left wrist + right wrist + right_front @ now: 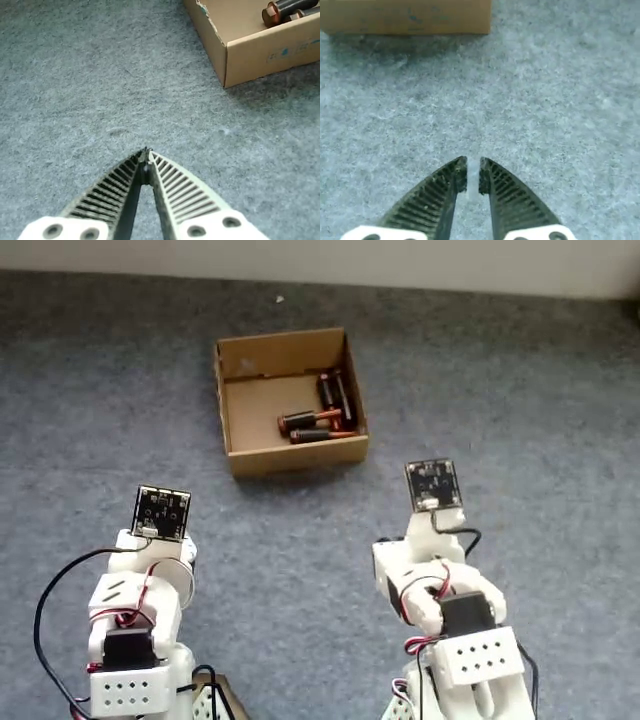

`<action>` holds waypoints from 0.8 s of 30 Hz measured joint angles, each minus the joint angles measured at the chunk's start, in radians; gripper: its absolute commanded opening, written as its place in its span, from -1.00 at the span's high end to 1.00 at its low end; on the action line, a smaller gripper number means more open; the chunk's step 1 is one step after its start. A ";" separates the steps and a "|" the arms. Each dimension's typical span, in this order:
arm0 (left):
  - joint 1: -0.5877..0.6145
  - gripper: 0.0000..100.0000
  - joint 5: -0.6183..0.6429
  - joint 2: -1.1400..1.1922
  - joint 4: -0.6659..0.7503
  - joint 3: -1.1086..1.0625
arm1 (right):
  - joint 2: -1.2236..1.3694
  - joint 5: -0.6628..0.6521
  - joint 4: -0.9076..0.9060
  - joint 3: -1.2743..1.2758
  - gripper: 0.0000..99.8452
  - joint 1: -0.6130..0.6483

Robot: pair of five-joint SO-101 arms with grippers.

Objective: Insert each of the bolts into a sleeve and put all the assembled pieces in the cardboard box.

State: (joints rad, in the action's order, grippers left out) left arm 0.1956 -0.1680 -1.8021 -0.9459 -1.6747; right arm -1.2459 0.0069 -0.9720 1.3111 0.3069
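The cardboard box (245, 440) stands on the grey carpet at the far middle. Inside it lie several black sleeves with copper bolts (322, 412), gathered toward its right and near side. In the left wrist view a corner of the box (250, 55) shows, with a copper bolt head in a sleeve (277, 10) inside. My left gripper (146, 152) is shut with nothing in it, low over bare carpet short of the box. My right gripper (473, 162) is also shut and empty, just short of the box's near wall (405, 17).
Both arms sit folded back at the near edge, the left arm (140, 610) and the right arm (445, 600). Grey carpet (500, 390) spreads around the box. A pale wall edge (400, 260) runs along the far side.
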 measured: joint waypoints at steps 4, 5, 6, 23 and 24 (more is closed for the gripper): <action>0.000 0.99 0.000 0.000 0.000 0.000 | -0.063 0.000 0.055 0.109 0.93 0.000; 0.000 0.99 0.000 0.000 0.000 0.000 | -0.084 0.000 0.071 0.140 0.93 0.000; 0.000 0.99 0.000 0.000 0.000 0.000 | -0.107 0.000 0.086 0.170 0.93 0.000; 0.000 0.99 0.000 0.000 0.000 0.000 | -0.562 0.002 0.058 0.365 0.93 -0.003; 0.000 0.99 0.000 0.000 0.000 0.000 | -0.560 0.002 0.052 0.365 0.93 -0.003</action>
State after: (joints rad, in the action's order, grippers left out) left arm 0.1956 -0.1680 -1.8021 -0.9459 -1.6747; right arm -1.8059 0.0084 -0.9198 1.6763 0.3038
